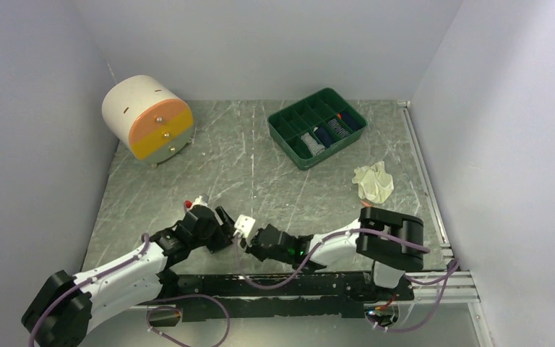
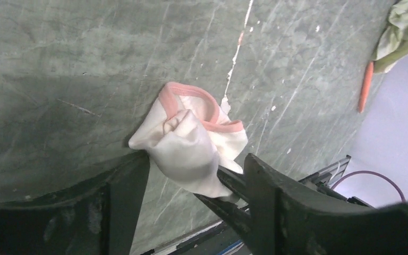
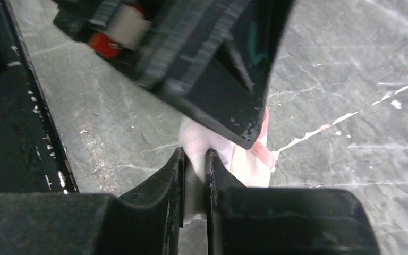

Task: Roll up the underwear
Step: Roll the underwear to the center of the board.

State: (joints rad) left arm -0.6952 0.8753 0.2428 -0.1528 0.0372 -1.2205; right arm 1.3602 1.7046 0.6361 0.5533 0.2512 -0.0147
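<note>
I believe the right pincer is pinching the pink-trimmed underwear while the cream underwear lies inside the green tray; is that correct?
No: the cream underwear lies on the table beside the green tray, as the top view shows; the right pincer does pinch the pink-trimmed underwear.

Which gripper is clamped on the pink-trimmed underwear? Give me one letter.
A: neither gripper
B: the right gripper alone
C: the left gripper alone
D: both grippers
B: the right wrist view shows the right gripper with its fingers closed on a fold of the pink-trimmed underwear, while the left wrist view shows the left gripper with its jaws standing wide apart on either side of the cloth.
</note>
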